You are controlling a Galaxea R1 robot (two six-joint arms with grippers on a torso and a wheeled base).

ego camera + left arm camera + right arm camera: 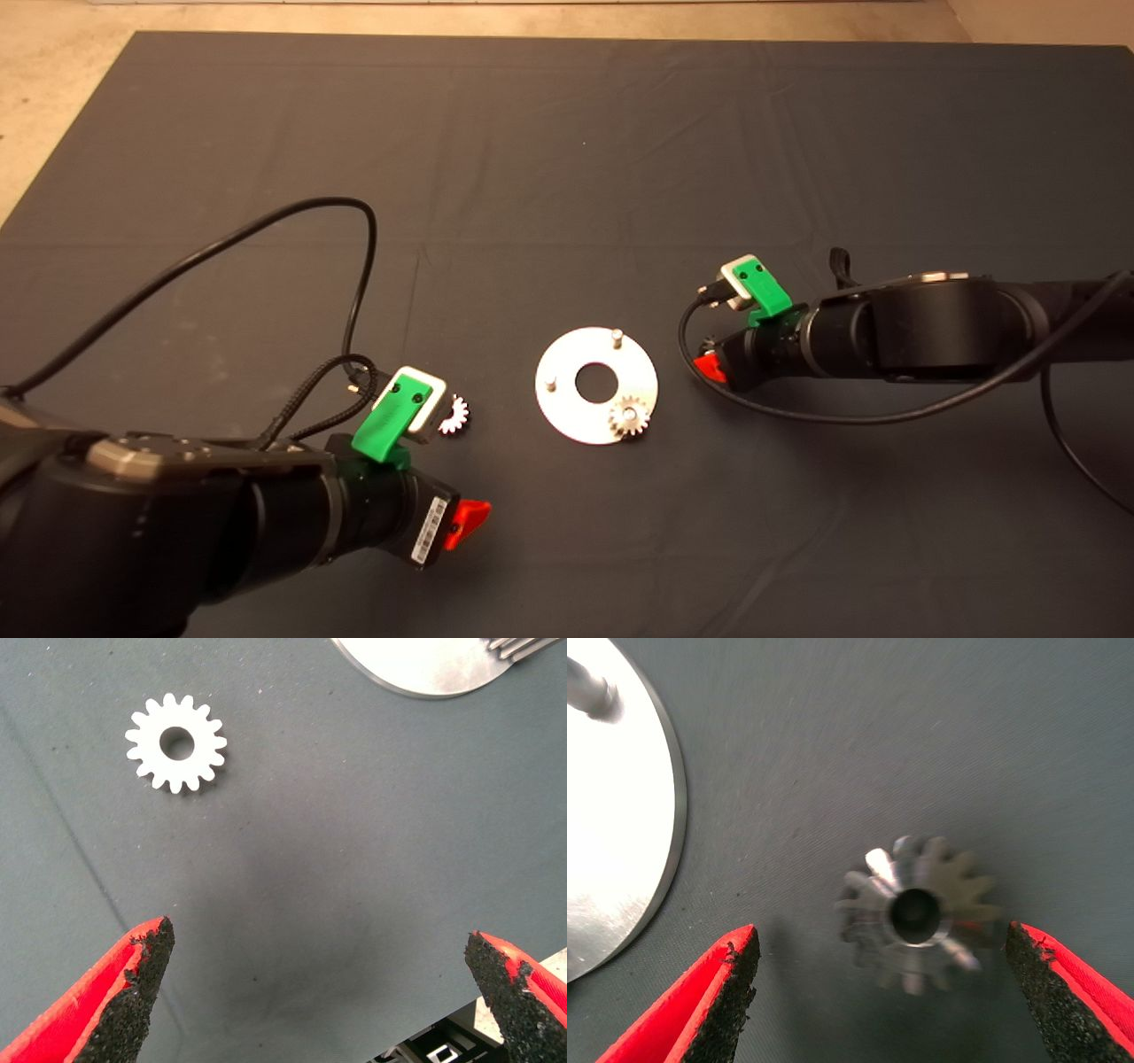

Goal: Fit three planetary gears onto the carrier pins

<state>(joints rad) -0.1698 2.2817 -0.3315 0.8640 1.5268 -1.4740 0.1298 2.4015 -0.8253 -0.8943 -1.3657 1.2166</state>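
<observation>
The shiny metal disc [580, 416] lies at mid-mat with a large central hole. Two carrier pins [617, 336] [550, 384] stand bare. A steel planetary gear [629, 416] sits on the third pin. A bright silver gear [454, 414] lies flat on the mat left of the disc; in the left wrist view it [175, 742] lies ahead of my open, empty left gripper [323, 992] [454, 474]. A darker steel gear [917, 912] lies on the mat right of the disc, between the open fingers of my right gripper [881, 992] [707, 347], untouched.
The disc's edge [434, 669] [620, 815] shows in both wrist views. Black cables [797, 412] loop over the mat behind the left arm [354, 266] and under the right arm. The dark mat [567, 133] stretches bare beyond the disc.
</observation>
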